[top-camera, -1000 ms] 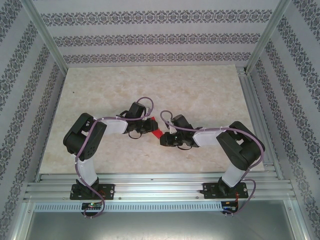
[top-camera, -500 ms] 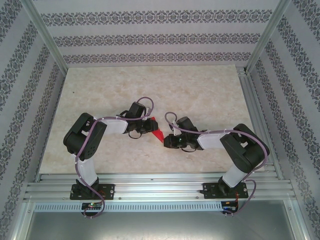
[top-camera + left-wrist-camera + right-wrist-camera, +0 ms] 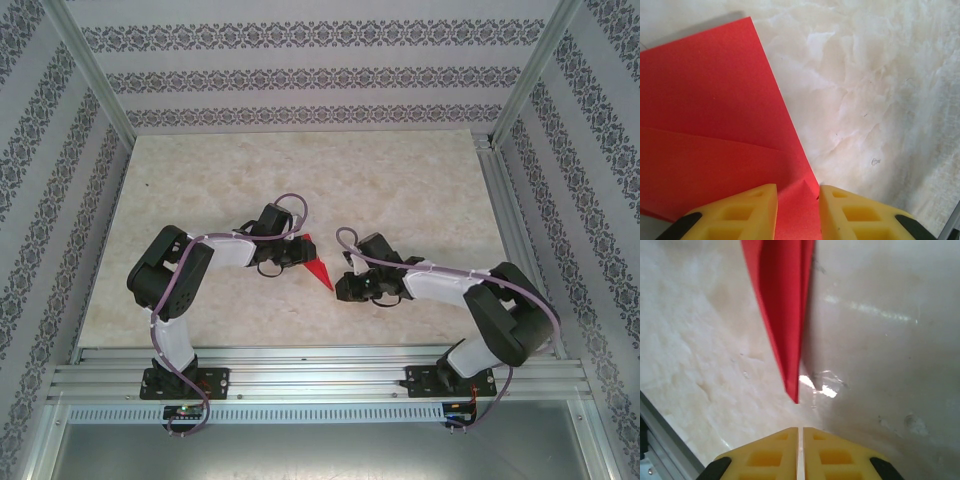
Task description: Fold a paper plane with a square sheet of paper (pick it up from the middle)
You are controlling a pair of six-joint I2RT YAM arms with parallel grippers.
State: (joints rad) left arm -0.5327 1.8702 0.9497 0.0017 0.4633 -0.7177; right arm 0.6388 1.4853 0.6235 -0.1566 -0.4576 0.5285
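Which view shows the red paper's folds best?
The left wrist view: the red paper is close, flap edges visible. The right wrist view gives its narrow pointed tip; the top view a small red wedge.

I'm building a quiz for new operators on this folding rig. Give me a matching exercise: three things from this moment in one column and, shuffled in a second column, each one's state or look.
Things:
1. left pincer
2. right pincer
3. folded bright red paper sheet

States:
A. shut, holding nothing, just short of the paper's tip
B. creased, narrowing to a sharp point
C. yellow fingers part open at the red paper

Pairs: 1-C, 2-A, 3-B
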